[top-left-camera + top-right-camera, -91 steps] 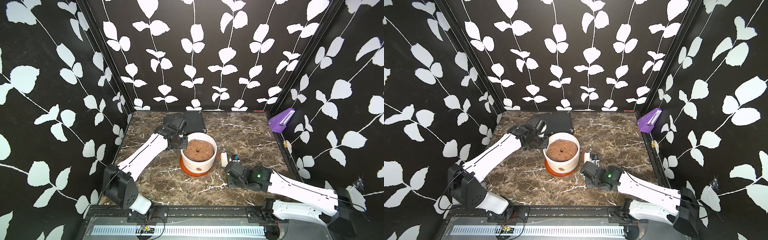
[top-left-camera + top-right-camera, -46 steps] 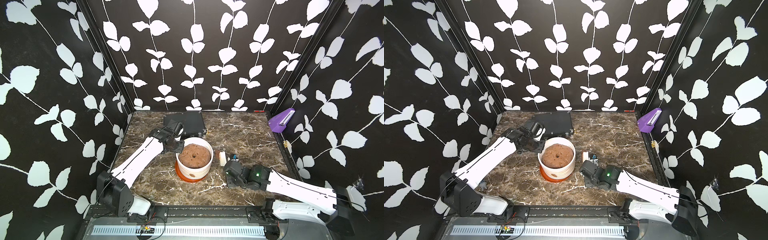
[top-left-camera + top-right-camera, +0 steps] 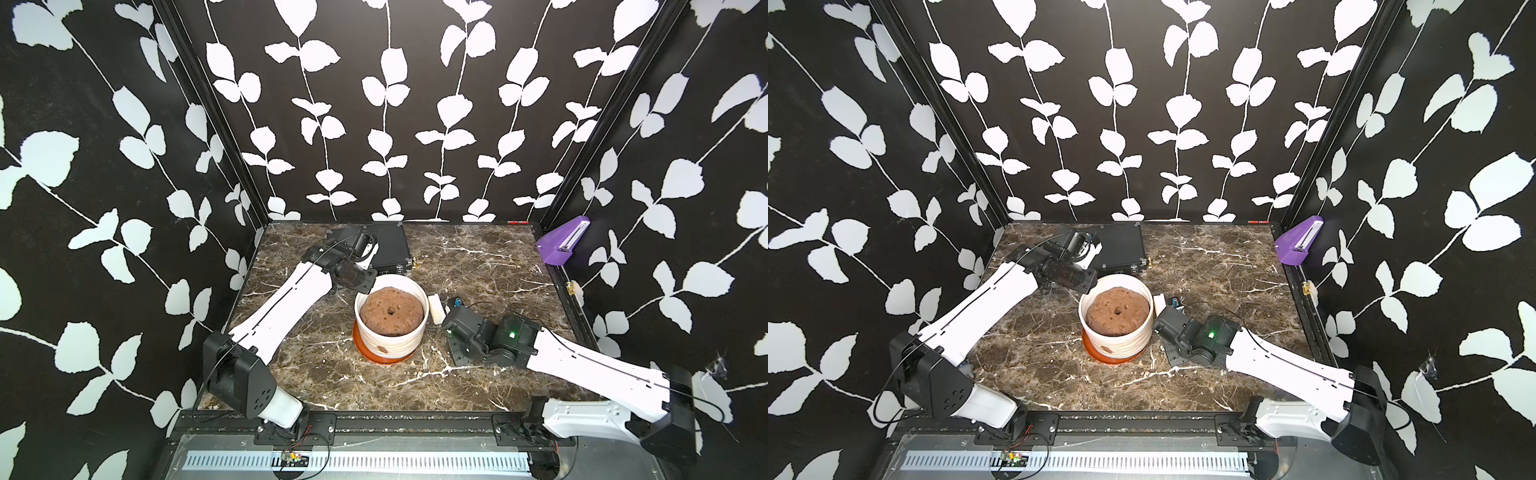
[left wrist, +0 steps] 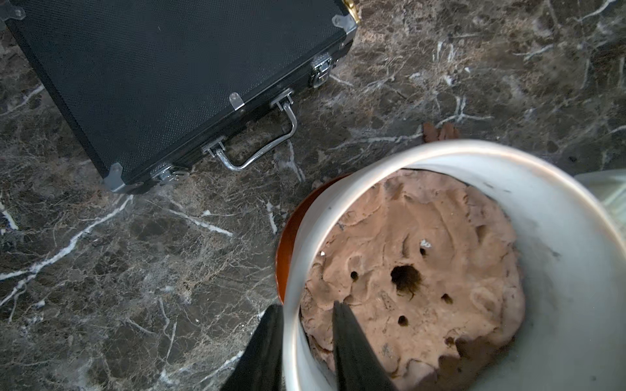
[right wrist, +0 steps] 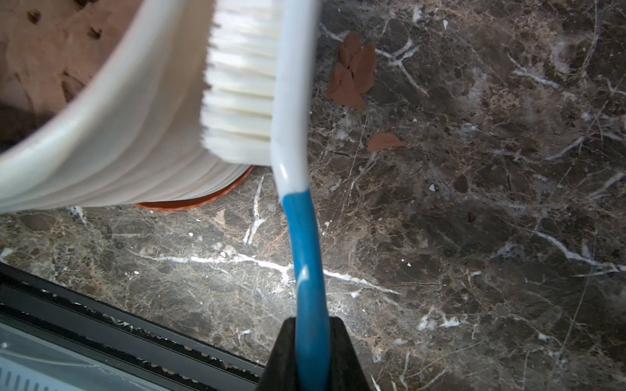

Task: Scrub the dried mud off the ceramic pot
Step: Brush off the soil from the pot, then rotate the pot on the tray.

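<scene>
Scrub step: right claw (image 5: 311,321) pinches the blue brush (image 5: 298,216) handle, white bristles (image 5: 240,84) at the ribbed wall of the ceramic pot (image 3: 392,347), frame centre on its orange saucer (image 5: 200,202); left claw (image 4: 305,306) spread astride the thick rim (image 4: 372,159). Flakes of dried mud (image 5: 354,72) lie on the marbled surface (image 5: 474,270). Next, likely steady pot and brush the tan blotch (image 3: 379,349) low on its wall.
</scene>
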Action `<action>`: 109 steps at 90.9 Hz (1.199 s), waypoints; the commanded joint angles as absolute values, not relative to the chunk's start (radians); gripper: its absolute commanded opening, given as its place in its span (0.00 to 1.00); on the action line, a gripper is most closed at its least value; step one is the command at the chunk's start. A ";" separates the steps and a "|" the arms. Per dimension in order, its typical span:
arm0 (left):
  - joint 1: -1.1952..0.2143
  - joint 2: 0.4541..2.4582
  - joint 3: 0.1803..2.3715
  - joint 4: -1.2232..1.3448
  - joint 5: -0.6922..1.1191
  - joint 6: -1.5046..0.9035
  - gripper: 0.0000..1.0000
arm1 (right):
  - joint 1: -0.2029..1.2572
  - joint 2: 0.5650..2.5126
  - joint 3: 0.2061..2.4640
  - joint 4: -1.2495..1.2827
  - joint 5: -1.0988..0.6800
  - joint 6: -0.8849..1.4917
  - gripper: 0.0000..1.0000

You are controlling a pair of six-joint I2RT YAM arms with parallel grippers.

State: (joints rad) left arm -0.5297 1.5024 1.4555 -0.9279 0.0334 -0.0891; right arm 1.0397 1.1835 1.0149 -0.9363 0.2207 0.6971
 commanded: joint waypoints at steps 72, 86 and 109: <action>-0.532 1.500 1.378 -0.929 0.022 -0.100 0.31 | 0.932 1.422 1.010 -1.006 0.290 0.704 0.00; -0.532 1.489 1.364 -0.923 0.006 -0.114 0.28 | 0.919 1.257 0.965 -1.028 0.299 0.713 0.00; -0.533 1.472 1.340 -0.957 -0.061 -0.200 0.00 | 0.963 1.136 0.953 -1.029 0.264 0.787 0.00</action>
State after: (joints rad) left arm -0.5297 1.5181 1.3720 -0.9295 -0.0208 -0.1101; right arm 0.9318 1.1622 0.9619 -1.0256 0.2615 0.7334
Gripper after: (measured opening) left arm 0.066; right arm 0.145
